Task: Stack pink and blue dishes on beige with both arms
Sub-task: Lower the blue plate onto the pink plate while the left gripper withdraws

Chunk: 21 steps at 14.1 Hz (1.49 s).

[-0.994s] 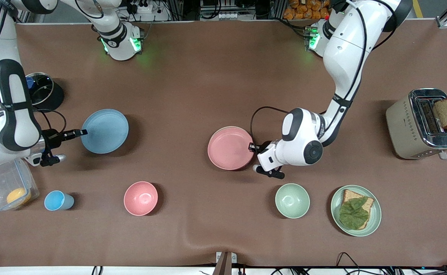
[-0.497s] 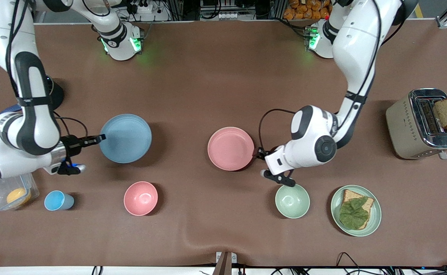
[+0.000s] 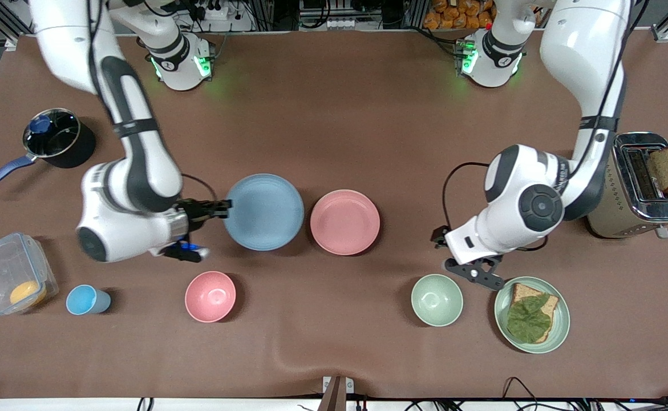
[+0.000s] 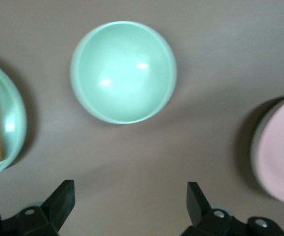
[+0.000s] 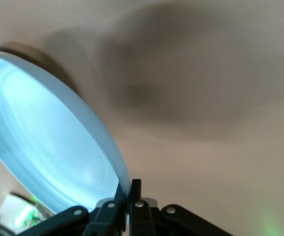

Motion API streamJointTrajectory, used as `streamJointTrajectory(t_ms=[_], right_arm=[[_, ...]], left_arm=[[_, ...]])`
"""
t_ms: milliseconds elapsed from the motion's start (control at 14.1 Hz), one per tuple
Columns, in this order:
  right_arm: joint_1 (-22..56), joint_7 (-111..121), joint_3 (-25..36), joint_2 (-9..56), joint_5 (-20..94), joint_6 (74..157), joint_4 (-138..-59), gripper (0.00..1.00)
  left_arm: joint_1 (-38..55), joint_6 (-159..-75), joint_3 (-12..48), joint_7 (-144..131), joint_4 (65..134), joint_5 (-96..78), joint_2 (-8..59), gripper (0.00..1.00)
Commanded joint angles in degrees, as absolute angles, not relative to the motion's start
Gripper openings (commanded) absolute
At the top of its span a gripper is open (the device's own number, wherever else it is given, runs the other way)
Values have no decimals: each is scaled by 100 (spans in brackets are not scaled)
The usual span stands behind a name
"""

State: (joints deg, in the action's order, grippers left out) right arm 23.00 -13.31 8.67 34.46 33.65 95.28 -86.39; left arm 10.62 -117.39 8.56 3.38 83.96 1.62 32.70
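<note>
Midway: right pincer is clamped on the blue plate's rim, carrying it clear of the counter, just beside the pink plate. Left pincer gapes empty over bare counter, moving up and away to the right near the green bowl. No beige plate shows; it may lie under the pink.
</note>
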Motion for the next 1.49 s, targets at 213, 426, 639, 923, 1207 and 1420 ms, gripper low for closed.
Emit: streamJointTrajectory(t_ms=[213,426,639,923,1207,1420], right_arm=[[3418,-2363,958,3849,3682,10685,-8508,0],[3629,-2399,958,4042,3928,11196,-8508,0],[3805,-2382,958,4236,4139,11609,-8473,0],[3876,-2391,958,4298,4324,11663,-8429,46],[3876,-2356,958,4289,4359,11707,-8297,100],[3675,-2294,967,4210,4351,11628,-8183,100]], left_arm=[[301,-11172,879,518,8517,360,2673,100],[1,-10681,896,527,8508,264,2138,100],[-26,-10171,879,527,8508,342,1505,100],[-113,-9267,861,545,8517,334,942,100],[-360,-8912,879,668,8543,325,826,100],[-352,-8921,914,747,8543,273,852,100]])
